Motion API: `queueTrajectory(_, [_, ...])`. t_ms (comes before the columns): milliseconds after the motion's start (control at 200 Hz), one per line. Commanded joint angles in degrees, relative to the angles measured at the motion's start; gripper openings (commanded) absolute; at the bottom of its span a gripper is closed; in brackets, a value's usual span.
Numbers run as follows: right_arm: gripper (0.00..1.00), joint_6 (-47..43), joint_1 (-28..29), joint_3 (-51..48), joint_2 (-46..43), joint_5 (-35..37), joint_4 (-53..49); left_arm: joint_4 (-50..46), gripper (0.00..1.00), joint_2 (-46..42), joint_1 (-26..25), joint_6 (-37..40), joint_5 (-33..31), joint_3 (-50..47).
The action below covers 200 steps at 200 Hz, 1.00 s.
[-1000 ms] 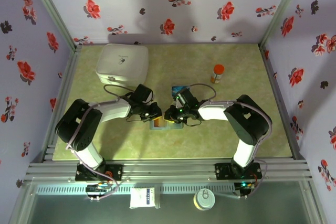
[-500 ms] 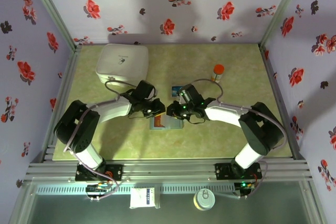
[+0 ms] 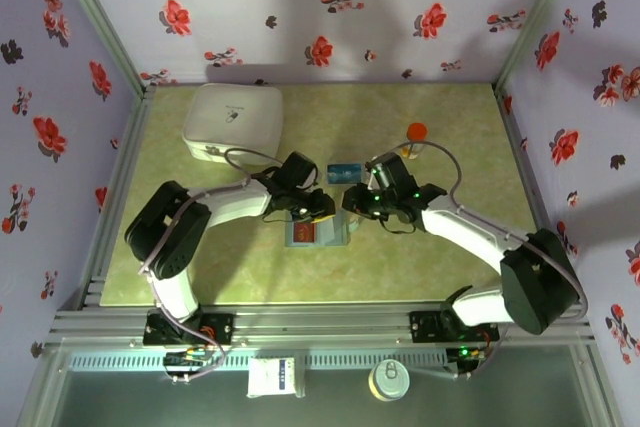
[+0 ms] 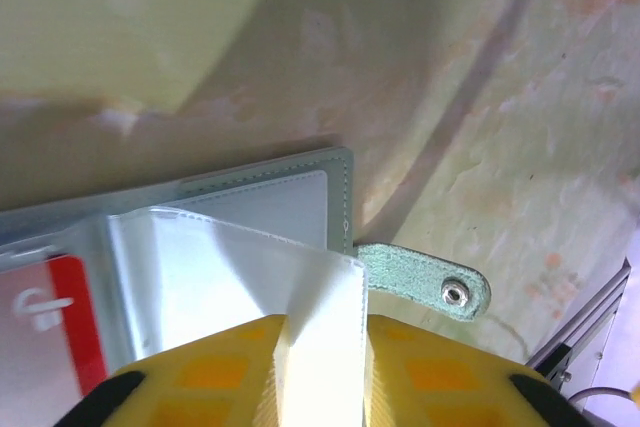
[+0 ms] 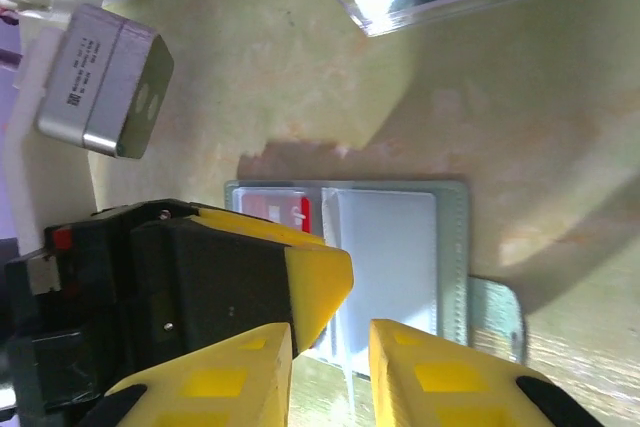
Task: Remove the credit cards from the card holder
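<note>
The card holder (image 3: 325, 237) lies open and flat on the bench (image 3: 400, 267), in the middle, just in front of both hands. Its grey-blue panel faces up, and its small tab (image 4: 425, 280) with the metal snap sticks out to one side. From the left wrist you see a clear sleeve (image 4: 250, 267) rising off the panel, and a red card (image 4: 45, 312) is tucked in the pocket beside it at the edge of the view. The left hand (image 4: 320, 347) is right on that sleeve: its yellow fingers (image 4: 200, 372) stand a little apart with the folded plastic between them. Whether they actually pinch it, I cannot tell. From the right wrist the holder (image 5: 450, 247) appears again, with the red card (image 5: 275, 209) peeking out beside the left hand's yellow finger (image 5: 310, 277), which sits over the panel. The right hand (image 5: 330, 347) hovers at the holder's far edge, with its fingers (image 5: 440, 377) slightly parted and nothing clamped between them. From above, the left hand (image 3: 322, 211) and right hand (image 3: 352, 201) sit close together over the holder's far edge. A blue card (image 3: 343, 171) lies loose on the bench just beyond them, clear of the holder. Further out, a white box (image 3: 233, 120) sits at the far left and an orange-capped bottle (image 3: 414, 139) stands at the far right.
</note>
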Motion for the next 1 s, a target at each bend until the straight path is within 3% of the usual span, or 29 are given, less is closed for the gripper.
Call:
queueTrajectory(0, [0.29, -1.7, -0.7, -1.5, -2.0, 2.1, -3.4, 0.6, 0.30, 2.7, -0.8, -0.5, 1.5, 2.3])
queueTrajectory(315, [0.30, -1.5, -1.0, -1.9, -3.0, 2.1, -3.7, 2.4, 0.38, 5.9, -1.0, -0.7, 2.5, 2.2])
queueTrajectory(665, [0.29, 0.9, -0.5, -1.4, 0.5, -1.8, 0.9, 1.9, 0.37, 0.3, 0.8, 0.4, 1.5, -0.2])
queueTrajectory(995, [0.27, 1.4, 3.8, 4.2, 8.6, -2.9, 2.2, -0.2, 0.33, -7.8, 4.9, 2.3, 0.1, -6.2])
